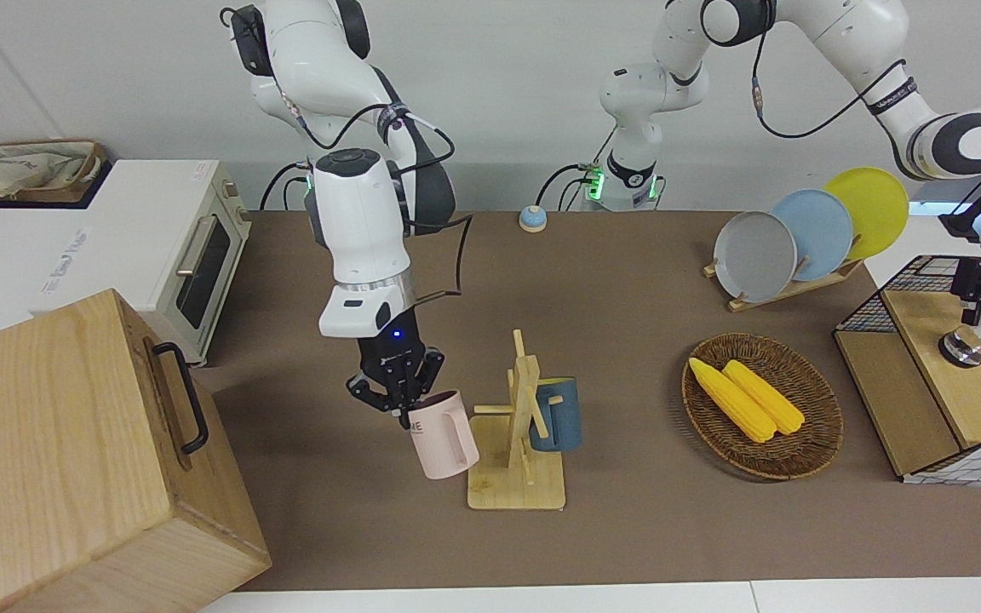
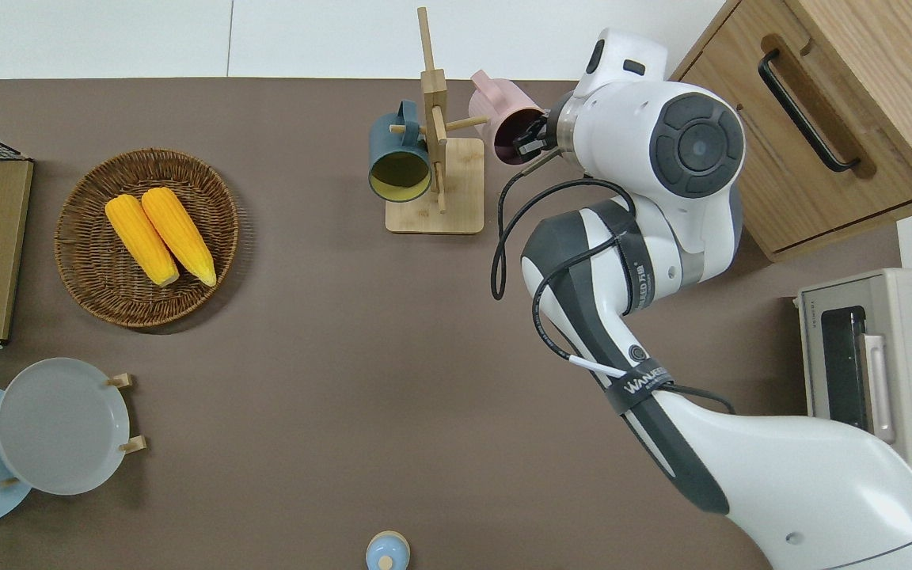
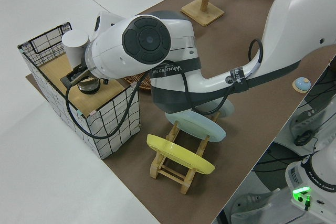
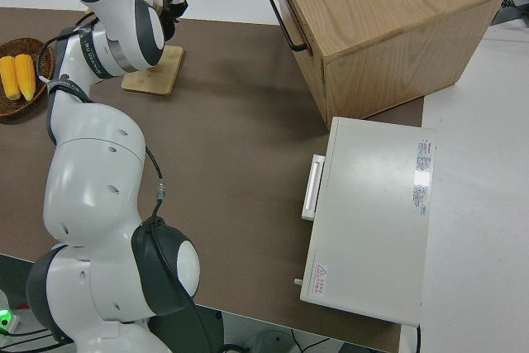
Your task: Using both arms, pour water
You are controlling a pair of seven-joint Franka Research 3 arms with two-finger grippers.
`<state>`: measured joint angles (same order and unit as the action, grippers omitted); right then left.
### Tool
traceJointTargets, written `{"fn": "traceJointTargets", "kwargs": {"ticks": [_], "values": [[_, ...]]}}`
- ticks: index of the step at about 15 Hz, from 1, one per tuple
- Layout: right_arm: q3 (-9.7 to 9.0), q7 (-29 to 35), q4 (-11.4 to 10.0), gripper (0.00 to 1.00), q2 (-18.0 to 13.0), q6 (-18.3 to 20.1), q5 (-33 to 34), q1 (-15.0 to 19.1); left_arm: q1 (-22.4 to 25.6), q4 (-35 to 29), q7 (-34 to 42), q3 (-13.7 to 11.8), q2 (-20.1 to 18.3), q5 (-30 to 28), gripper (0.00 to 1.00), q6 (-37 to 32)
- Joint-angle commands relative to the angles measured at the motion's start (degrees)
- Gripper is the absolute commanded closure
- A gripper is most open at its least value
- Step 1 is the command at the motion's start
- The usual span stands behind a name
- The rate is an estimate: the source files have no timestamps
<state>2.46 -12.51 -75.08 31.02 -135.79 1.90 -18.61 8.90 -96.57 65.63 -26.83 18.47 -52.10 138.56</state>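
My right gripper (image 1: 401,407) is shut on the rim of a pink mug (image 1: 439,438) and holds it tilted in the air, just clear of the wooden mug rack (image 1: 520,426). In the overhead view the right gripper (image 2: 526,141) and the pink mug (image 2: 503,119) are beside the rack (image 2: 434,134), toward the right arm's end. A dark blue mug (image 1: 557,415) hangs on the rack's opposite peg. My left gripper (image 1: 980,285) hangs over the wooden top of a wire basket (image 1: 925,281), next to a white cup (image 3: 75,43) and a small metal piece (image 1: 959,349).
A wicker basket (image 1: 806,443) with two corn cobs lies between rack and wire basket. A plate stand (image 1: 784,289) holds grey, blue and yellow plates. A wooden box (image 1: 73,460) and a white toaster oven (image 1: 184,247) stand at the right arm's end. A small blue knob (image 1: 531,219) sits near the robots.
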Motion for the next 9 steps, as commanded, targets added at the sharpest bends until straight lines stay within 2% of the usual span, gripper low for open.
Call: {"fn": "traceJointTargets", "kwargs": {"ticks": [1, 4, 6, 7, 9], "values": [[-0.87, -4.1, -0.2, 1.000, -1.3, 2.4, 0.7, 2.6, 0.0, 0.2, 1.4, 0.2, 0.6, -1.8, 0.30, 0.8], [-0.79, -3.6, -0.2, 1.000, -1.7, 4.8, -0.3, 3.0, -0.1, 0.9, 0.8, 0.2, 0.7, -1.7, 0.80, 0.8], [-0.79, -2.6, -0.2, 1.000, -2.1, 8.9, -0.4, 3.5, -0.1, 1.2, 0.1, 0.1, 0.7, -1.6, 0.90, 0.8], [-0.79, -1.9, -0.2, 1.000, -2.5, 11.9, -0.3, 3.5, -0.1, 1.5, -0.4, 0.1, 0.7, -1.5, 1.00, 0.8], [-0.70, -0.1, -0.3, 1.000, -3.2, 17.6, -0.1, 3.0, -0.2, 2.5, -1.4, -0.1, 0.7, -1.1, 1.00, 0.4]]}}
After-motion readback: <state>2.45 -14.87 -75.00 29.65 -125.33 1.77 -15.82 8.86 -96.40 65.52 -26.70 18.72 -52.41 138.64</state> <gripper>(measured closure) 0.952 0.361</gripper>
